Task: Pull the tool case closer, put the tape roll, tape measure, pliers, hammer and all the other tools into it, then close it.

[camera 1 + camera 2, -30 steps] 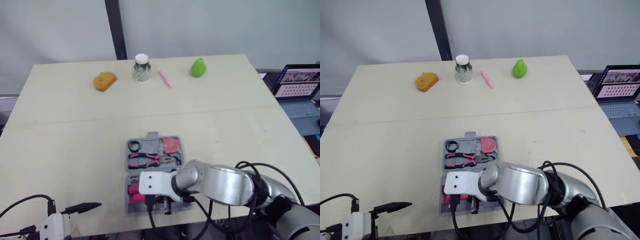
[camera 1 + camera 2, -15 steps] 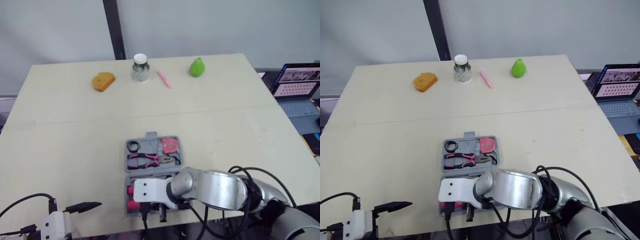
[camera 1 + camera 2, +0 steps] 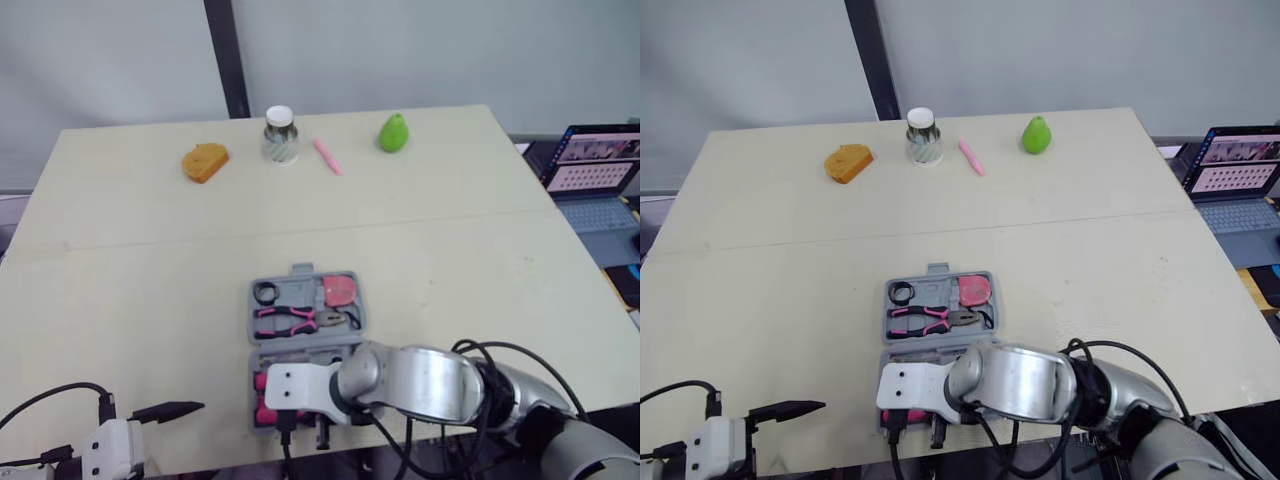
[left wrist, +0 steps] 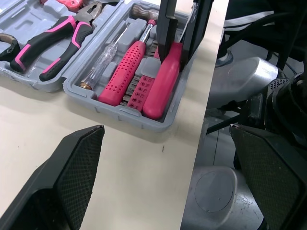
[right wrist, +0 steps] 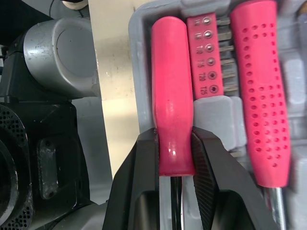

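Right gripper (image 5: 175, 143) has slid to case's (image 4: 120, 112) near edge | left gripper (image 4: 165, 132) spread, left of case | right pinches pink handle (image 5: 172, 96) lying in case's near half | pliers (image 3: 290, 320) in far half | step: seating handle, likely | next: let go, rise clear, shut lid.

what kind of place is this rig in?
Probably a robot test lab: plain table against a grey backdrop, props like a pear and bread piece, a laptop running alongside.
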`<state>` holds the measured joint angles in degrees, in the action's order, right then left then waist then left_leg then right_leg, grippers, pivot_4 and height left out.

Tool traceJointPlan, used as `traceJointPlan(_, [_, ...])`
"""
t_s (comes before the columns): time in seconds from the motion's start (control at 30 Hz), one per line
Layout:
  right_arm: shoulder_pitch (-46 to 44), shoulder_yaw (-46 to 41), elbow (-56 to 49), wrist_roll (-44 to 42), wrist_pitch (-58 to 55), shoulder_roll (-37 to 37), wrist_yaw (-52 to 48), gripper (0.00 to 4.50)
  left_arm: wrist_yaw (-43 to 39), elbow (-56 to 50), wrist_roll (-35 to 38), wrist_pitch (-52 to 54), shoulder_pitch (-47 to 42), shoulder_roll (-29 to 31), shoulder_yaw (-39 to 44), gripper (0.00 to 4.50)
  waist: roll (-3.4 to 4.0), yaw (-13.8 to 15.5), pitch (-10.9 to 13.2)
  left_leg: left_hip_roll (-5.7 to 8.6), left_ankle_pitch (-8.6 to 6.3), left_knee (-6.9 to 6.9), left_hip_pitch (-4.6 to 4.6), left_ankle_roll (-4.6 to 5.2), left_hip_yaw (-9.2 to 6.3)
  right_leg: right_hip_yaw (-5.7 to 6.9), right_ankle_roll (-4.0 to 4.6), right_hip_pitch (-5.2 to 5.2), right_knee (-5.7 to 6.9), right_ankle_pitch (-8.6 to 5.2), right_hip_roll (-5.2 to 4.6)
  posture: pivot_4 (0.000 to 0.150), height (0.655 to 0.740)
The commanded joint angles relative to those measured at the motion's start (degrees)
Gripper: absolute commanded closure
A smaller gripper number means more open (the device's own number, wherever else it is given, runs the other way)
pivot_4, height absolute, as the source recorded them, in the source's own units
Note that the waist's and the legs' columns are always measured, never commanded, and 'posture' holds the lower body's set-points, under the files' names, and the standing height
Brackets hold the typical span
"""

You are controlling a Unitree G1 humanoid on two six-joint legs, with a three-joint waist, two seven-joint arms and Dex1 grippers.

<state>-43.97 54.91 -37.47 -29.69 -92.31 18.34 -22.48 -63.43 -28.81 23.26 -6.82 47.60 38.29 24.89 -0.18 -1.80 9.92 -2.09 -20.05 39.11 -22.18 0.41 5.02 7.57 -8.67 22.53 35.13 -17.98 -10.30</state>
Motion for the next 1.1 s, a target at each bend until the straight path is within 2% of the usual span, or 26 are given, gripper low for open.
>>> traceJointPlan(0.03, [0.3,0.4,-0.2,-0.2,-0.2,-1.4,1.0,4.08,-0.1,-1.6,1.1,0.0,0.5,0.3,1.6,0.0,0.0,0.0,0.0,-0.01,0.0,0.0,0.0,0.0,0.06,0.01,0.0,0.01,0.0,0.0,0.0,0.15,0.74])
traceJointPlan(0.37, [0.7,-0.1,-0.4,-0.6,-0.1,-1.6,1.0,4.08,-0.5,-1.2,1.0,-0.1,0.5,-0.1,1.5,0.0,0.0,0.0,0.0,-0.06,0.0,0.0,0.0,0.0,0.17,0.02,0.0,0.03,0.0,0.0,0.02,0.15,0.74])
traceJointPlan(0.43, [0.7,-1.6,-1.5,-1.4,-0.2,-1.2,0.4,3.07,-0.6,-1.0,1.1,-0.2,0.3,-0.2,1.4,0.0,-0.01,0.0,0.0,-0.06,0.0,0.0,0.0,0.0,0.17,0.02,0.0,0.03,0.0,0.0,0.02,0.15,0.74])
traceJointPlan(0.5, [0.4,-3.1,-2.7,-2.5,-0.2,-0.6,-0.2,2.27,-0.6,-0.8,1.1,-0.2,0.2,-0.3,1.3,0.0,0.0,0.0,0.0,-0.06,0.0,0.0,0.0,0.0,0.17,0.02,0.0,0.03,-0.01,0.0,0.02,0.15,0.74])
traceJointPlan(0.53, [0.4,-3.8,-3.1,-3.1,-0.2,-0.5,-0.2,1.65,-0.7,-0.7,1.1,-0.3,0.3,-0.4,1.3,0.0,-0.01,0.0,0.0,-0.06,0.0,0.0,0.0,0.0,0.16,0.01,0.0,0.03,-0.01,0.0,0.02,0.15,0.74])
traceJointPlan(0.63, [-0.1,-6.8,-4.3,-5.3,-0.2,-0.3,-0.6,0.21,-0.8,-0.5,1.0,-0.6,0.5,-0.8,1.1,0.0,-0.01,0.0,0.0,-0.07,0.0,0.0,0.0,0.0,0.16,0.01,0.0,0.03,-0.02,0.0,0.02,0.15,0.74])
traceJointPlan(0.67, [-0.2,-7.6,-4.5,-5.9,-0.2,-0.3,-0.5,0.1,-0.8,-0.5,0.9,-0.7,0.5,-0.9,1.1,0.0,-0.01,0.0,0.0,-0.07,0.0,0.0,0.0,0.0,0.16,0.01,0.01,0.03,-0.02,0.0,0.02,0.15,0.74])
traceJointPlan(0.8, [0.5,-11.4,-6.4,-7.6,-0.2,-1.3,-0.9,0.1,-0.4,-0.5,0.8,-0.6,0.0,-1.1,0.6,0.0,-0.01,0.0,0.0,-0.07,0.0,0.0,0.0,0.0,0.16,0.01,0.01,0.04,-0.02,0.0,0.02,0.15,0.74])
traceJointPlan(0.9, [3.5,-12.5,-6.5,-5.5,3.7,-1.1,0.9,0.1,-0.2,-0.6,0.7,-0.6,-0.3,-1.2,0.3,0.0,-0.03,0.1,0.0,-0.07,-0.01,-0.01,0.0,0.0,0.17,0.02,0.01,0.04,-0.02,0.0,0.02,0.15,0.74])
traceJointPlan(1.0, [9.7,-10.5,-6.8,-0.3,18.3,3.8,0.2,0.89,-0.2,-0.5,0.6,-0.7,-0.6,-1.1,0.0,0.0,-0.09,0.1,-0.1,-0.06,-0.01,0.0,-0.01,0.0,0.22,0.01,0.01,0.03,-0.03,0.0,0.02,0.15,0.74])
traceJointPlan(1.1, [17.6,-9.4,-6.1,5.3,35.9,7.9,-3.0,2.43,-0.1,-0.5,0.4,-0.6,-1.0,-1.1,-0.5,0.0,-0.18,0.2,-0.1,0.01,-0.01,-0.01,-0.03,0.01,0.4,0.06,0.0,-0.03,-0.09,0.0,0.02,0.15,0.74])
